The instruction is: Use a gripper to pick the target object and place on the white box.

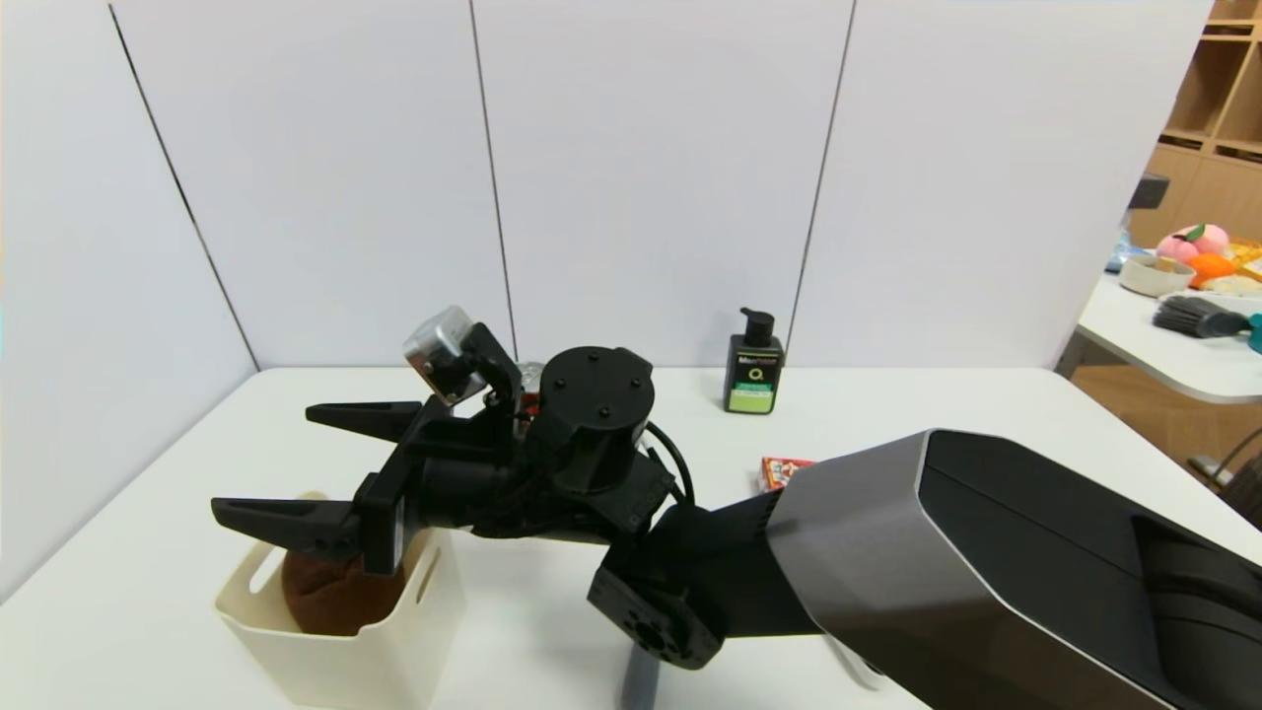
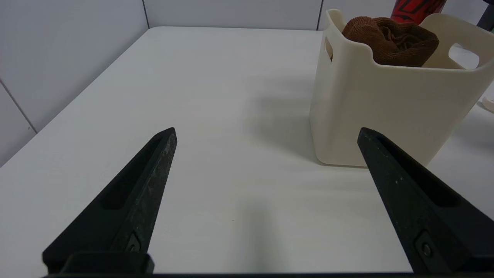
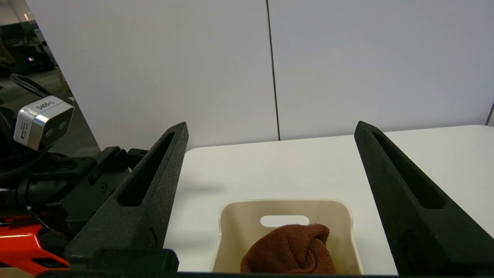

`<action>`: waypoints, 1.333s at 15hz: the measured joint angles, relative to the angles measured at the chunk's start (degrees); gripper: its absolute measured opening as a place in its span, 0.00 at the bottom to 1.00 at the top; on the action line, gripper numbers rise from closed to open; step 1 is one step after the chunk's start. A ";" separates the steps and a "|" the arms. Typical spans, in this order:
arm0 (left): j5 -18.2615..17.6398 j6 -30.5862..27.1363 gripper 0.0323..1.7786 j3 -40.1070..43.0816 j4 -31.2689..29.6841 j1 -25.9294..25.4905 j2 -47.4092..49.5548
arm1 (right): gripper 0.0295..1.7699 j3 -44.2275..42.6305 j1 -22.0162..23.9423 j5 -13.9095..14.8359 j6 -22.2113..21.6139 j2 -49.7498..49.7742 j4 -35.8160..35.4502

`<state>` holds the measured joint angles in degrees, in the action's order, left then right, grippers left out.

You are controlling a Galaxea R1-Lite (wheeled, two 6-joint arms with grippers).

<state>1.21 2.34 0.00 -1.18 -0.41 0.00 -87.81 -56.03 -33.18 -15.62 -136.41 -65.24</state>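
Lower left of the head view, the white box (image 1: 335, 651) sits on the table (image 1: 887, 414) with the brown towel (image 1: 330, 597) bundled inside it, bulging up near the rim. Right over it hangs the right gripper (image 1: 266, 463), fingers spread wide, holding nothing, clear of the cloth. In its own wrist view the left gripper (image 2: 266, 135) is spread wide too, empty, beside the box. Farther back, a red carton (image 1: 782, 471), then a dark pump bottle (image 1: 754, 367) by the wall.
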 joint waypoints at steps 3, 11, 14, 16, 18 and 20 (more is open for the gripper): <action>-0.02 -0.02 0.95 0.00 0.00 0.00 0.00 | 0.89 3.02 0.44 1.85 3.68 2.16 1.55; 0.00 0.00 0.95 0.00 0.00 0.00 0.00 | 0.94 5.34 16.98 11.33 16.16 21.37 38.02; -0.02 -0.02 0.95 0.00 -0.02 0.00 0.00 | 0.95 6.39 25.69 15.69 20.08 28.76 50.12; 0.00 -0.02 0.95 0.00 -0.02 0.00 0.00 | 0.95 6.58 30.54 19.98 22.14 33.13 57.75; -0.02 0.00 0.95 0.00 -0.02 0.00 0.00 | 0.96 7.16 33.43 26.19 22.78 36.94 64.12; 0.00 -0.02 0.95 0.00 0.00 0.00 0.00 | 0.96 9.64 34.73 33.59 23.00 40.13 67.99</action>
<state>1.21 2.32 0.00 -1.18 -0.41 0.00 -78.17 -21.30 0.40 7.39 -96.28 2.74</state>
